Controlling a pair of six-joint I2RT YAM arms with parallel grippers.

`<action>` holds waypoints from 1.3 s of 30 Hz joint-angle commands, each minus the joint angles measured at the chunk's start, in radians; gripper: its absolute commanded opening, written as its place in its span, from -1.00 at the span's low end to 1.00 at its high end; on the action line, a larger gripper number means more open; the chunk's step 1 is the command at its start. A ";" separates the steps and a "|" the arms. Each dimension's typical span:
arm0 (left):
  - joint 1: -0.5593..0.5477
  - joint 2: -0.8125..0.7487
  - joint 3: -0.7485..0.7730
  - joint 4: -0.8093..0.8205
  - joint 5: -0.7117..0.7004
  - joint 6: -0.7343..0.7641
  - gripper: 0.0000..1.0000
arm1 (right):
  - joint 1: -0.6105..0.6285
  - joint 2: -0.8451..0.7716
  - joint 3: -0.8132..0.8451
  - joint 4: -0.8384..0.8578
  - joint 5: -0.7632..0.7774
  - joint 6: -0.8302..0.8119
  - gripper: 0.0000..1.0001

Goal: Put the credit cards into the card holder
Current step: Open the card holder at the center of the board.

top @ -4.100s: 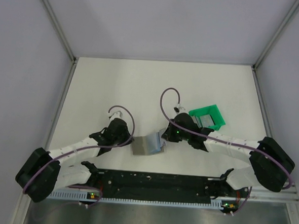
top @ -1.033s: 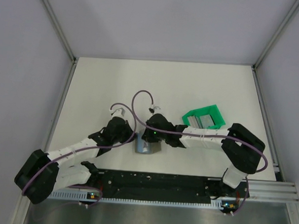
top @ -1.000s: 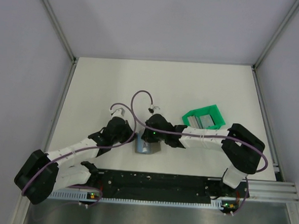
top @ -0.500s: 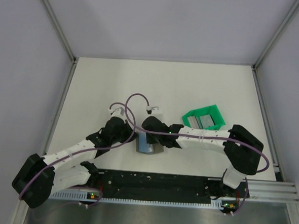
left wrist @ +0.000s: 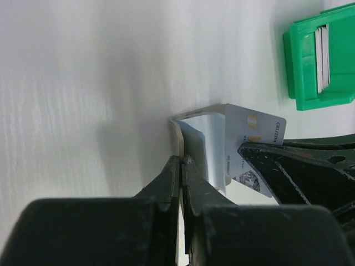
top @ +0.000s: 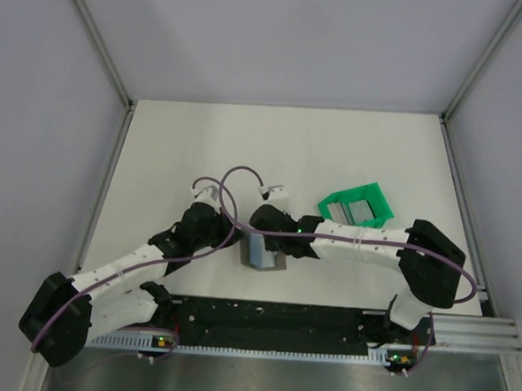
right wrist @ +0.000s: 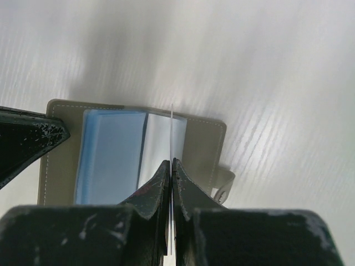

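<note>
The card holder [top: 266,260] lies open on the table between the two arms, showing light blue sleeves [right wrist: 111,158] inside a grey-tan cover [right wrist: 202,147]. My left gripper [left wrist: 182,160] is shut on the holder's left cover edge [left wrist: 177,130], holding it up. In my shut right gripper [right wrist: 171,164] is a grey credit card [left wrist: 256,132], seen edge-on [right wrist: 171,130] in the right wrist view. That card stands over the holder's sleeves with its lower edge at a pocket. More credit cards [top: 356,208] lie in the green tray [top: 382,203].
The green tray [left wrist: 302,72] sits to the right of the holder with cards [left wrist: 321,52] standing in it. A snap tab [right wrist: 224,185] sticks out from the holder's right edge. The left finger tip [right wrist: 30,138] shows at the holder's left side.
The right gripper has carried the card a little left over the holder. The left gripper has kept hold of the open cover, and the blue sleeves still show.
</note>
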 commanded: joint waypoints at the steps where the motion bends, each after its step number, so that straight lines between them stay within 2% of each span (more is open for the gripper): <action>1: -0.002 -0.020 0.046 0.032 0.033 -0.011 -1.00 | 0.011 -0.065 0.040 -0.030 0.071 -0.032 -1.00; 27: -0.005 -0.020 0.009 0.065 0.039 -0.029 -1.00 | 0.012 0.044 0.158 -0.032 -0.214 0.003 -1.00; 35: -0.005 -0.031 0.001 0.066 0.039 -0.035 -1.00 | 0.012 0.050 0.184 -0.019 -0.213 0.037 -1.00; 39: -0.005 -0.044 0.000 0.066 0.036 -0.043 -1.00 | 0.015 0.055 0.184 -0.021 -0.161 0.092 -1.00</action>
